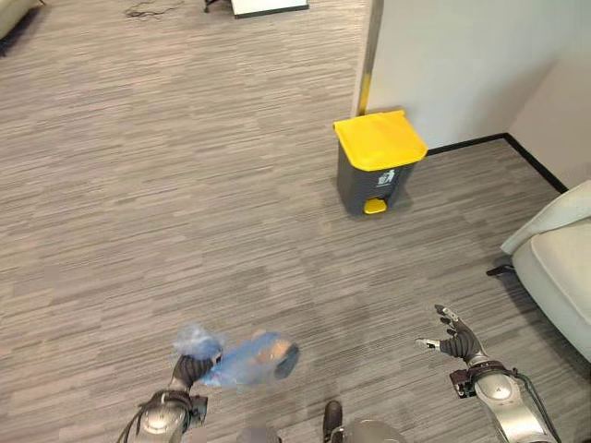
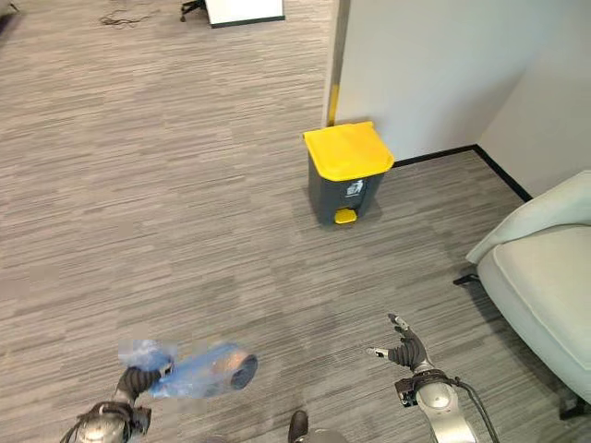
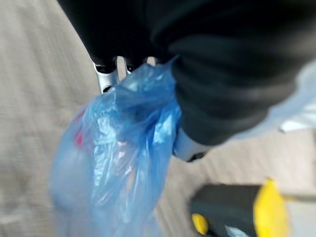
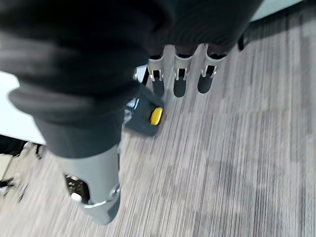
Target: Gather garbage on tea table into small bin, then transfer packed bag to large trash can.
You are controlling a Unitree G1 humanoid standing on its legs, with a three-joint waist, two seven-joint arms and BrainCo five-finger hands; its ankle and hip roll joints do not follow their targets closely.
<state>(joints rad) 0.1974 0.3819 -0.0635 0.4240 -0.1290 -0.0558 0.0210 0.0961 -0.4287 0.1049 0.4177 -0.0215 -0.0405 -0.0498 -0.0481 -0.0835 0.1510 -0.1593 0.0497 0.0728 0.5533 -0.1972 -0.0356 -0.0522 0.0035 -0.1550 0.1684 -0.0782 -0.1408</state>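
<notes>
1. Left robot hand (image 1: 187,371) is near left in the head views, fingers curled round the gathered neck of the blue garbage bag (image 1: 247,360). The bag is full, hangs out to the right of the hand, clear of the floor (image 1: 166,185).
2. In the left wrist view the same bag (image 3: 118,153) bunches between the hand's cover and its fingers (image 3: 106,79), with something red showing through the plastic (can't tell what).
3. Right robot hand (image 1: 454,341) is near right, fingers spread and relaxed, holding nothing; its wrist view shows straight fingers (image 4: 178,79) over bare floor.
4. Large trash can (image 1: 377,164), dark grey with a yellow lid (image 1: 379,138) and a yellow pedal (image 1: 374,207), stands ahead, a little right of centre, against the wall (image 1: 462,65), well apart from both hands. Lid is down.
5. Judged stage: bag is packed and being carried, drop-off not yet done.
6. Risks: lid is closed, so the bag can't go in unless the pedal is pressed or the free hand lifts the lid. The grip is on thin bunched plastic, so a swing while walking could let it slip or tear.
7. The white sofa (image 1: 563,268) at right narrows the approach; a wide right arm could clip it.
</notes>
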